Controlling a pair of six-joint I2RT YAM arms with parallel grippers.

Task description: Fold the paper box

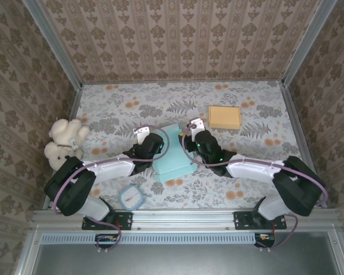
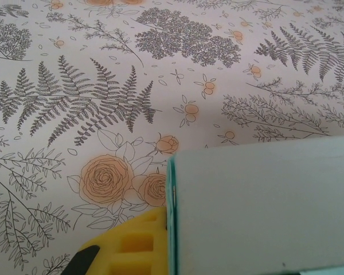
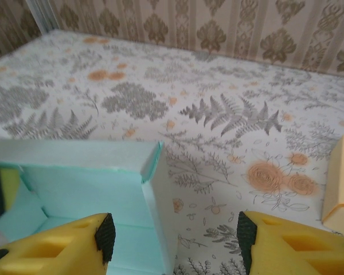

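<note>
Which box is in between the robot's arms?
The greeny-blue paper box, in the middle with the left arm and right arm on either side. The orange box lies by itself farther back on the right.

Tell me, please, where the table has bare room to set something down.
Free: the far-left stretch between the back wall and the paper box; the right side between the tan box and the side rail. Crowded: the middle around the paper box, and the left edge by the plush toy.
</note>
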